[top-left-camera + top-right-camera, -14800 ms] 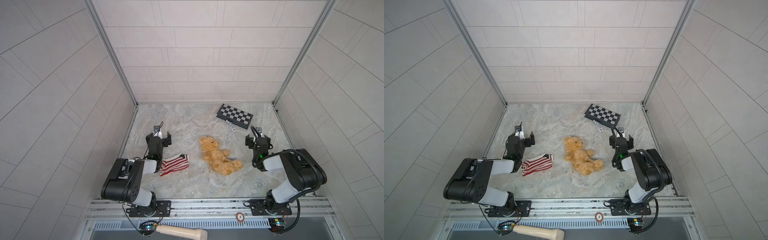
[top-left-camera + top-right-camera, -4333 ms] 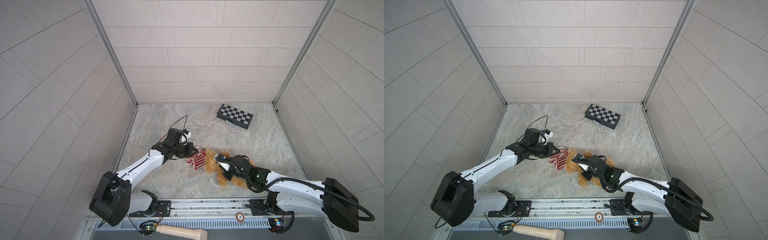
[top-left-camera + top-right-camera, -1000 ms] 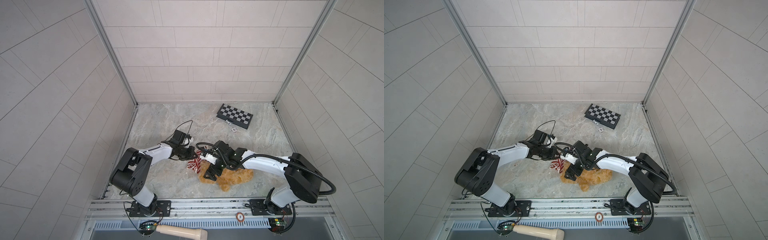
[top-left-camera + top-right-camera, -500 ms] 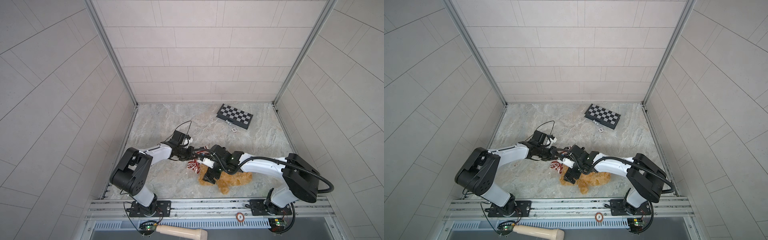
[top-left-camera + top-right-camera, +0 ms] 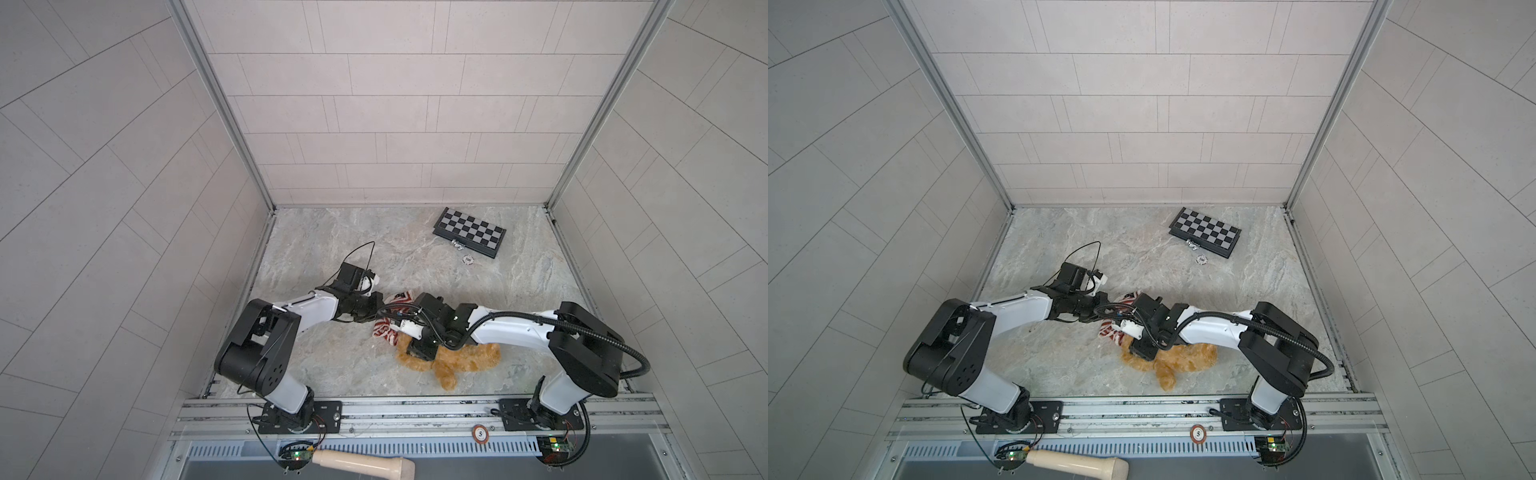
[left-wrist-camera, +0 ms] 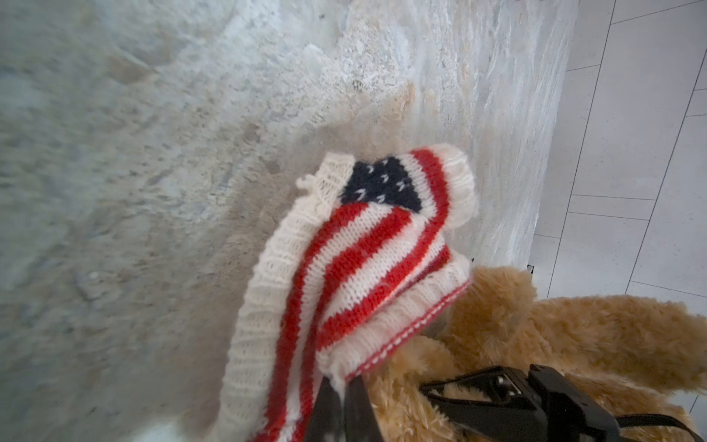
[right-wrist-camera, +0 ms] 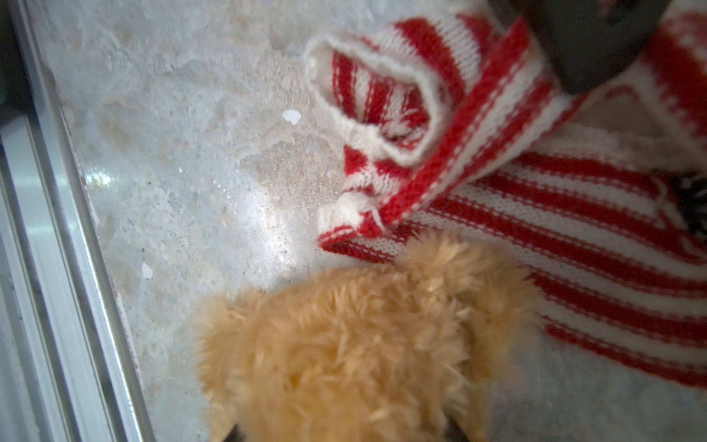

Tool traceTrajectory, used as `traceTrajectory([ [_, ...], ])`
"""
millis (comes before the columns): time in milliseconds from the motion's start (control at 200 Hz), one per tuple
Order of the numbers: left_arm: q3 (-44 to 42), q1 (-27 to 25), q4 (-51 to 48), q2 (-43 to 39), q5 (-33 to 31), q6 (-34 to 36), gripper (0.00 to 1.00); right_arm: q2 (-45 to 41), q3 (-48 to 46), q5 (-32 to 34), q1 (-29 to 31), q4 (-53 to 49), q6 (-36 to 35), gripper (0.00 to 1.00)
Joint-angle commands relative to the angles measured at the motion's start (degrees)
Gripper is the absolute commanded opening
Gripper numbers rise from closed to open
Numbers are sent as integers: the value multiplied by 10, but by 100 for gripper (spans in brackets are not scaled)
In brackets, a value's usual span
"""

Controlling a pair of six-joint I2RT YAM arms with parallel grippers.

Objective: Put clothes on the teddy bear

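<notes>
Left wrist view gives us the closest look. The left claw [image 6: 340,386] has its two dark fingers [image 6: 325,405] pinched together on the white ribbed hem of the sweater [image 6: 363,260]. Knit is caught between them and no gap shows. The sweater stretches out ahead of that claw, with red and white stripes running away from the fingertips to a navy patch flecked with white at the far end. Just beside the claw, on the side toward the other arm, lies the teddy bear [image 6: 574,336]. Its golden fur touches the sweater's red-stitched edge.

From the right wrist we see the bear's [image 7: 344,344] fluffy head directly ahead of the right claw, between two dark finger ends that barely show. We cannot tell whether those fingers press the fur or only straddle it. Just beyond the head from that claw, the sweater [image 7: 535,214] lies on the marble with one sleeve opening gaping. Its striped edge touches the bear's ear.

In both top views the two claws meet near the middle of the table [image 5: 316,365]. The right claw [image 5: 422,347] sits over the head end of the bear [image 5: 465,359] [image 5: 1183,359], and the body trails back under that arm's forearm. The left claw [image 5: 380,305] ends at the sweater [image 5: 384,330] [image 5: 1111,330], which is bunched between the two claws. Well beyond both claws, near the back wall, lies a checkerboard [image 5: 469,232], with a small round token [image 5: 468,259] just beside it.
</notes>
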Motion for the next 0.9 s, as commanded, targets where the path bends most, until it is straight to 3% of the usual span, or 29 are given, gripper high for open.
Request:
traceTrajectory([
  [0, -4, 4, 5, -12, 6, 2, 0, -5, -16, 34, 5, -48, 2, 21],
  [70, -6, 3, 1, -17, 4, 5, 0, -29, -18, 52, 3, -36, 24, 7],
  [175, -13, 3, -1, -28, -1, 10, 0, -72, -20, 56, -11, 3, 87, 0],
  [380, -22, -8, 12, -73, 10, 10, 0, -77, -1, 37, -24, 53, 138, 0],
  [606, -22, -30, 18, -100, 29, 0, 0, -41, 13, 55, -35, 77, 154, 0],
  [896, -28, -50, 76, -118, 69, -46, 0, -21, -7, 28, -54, 143, 147, 0],
])
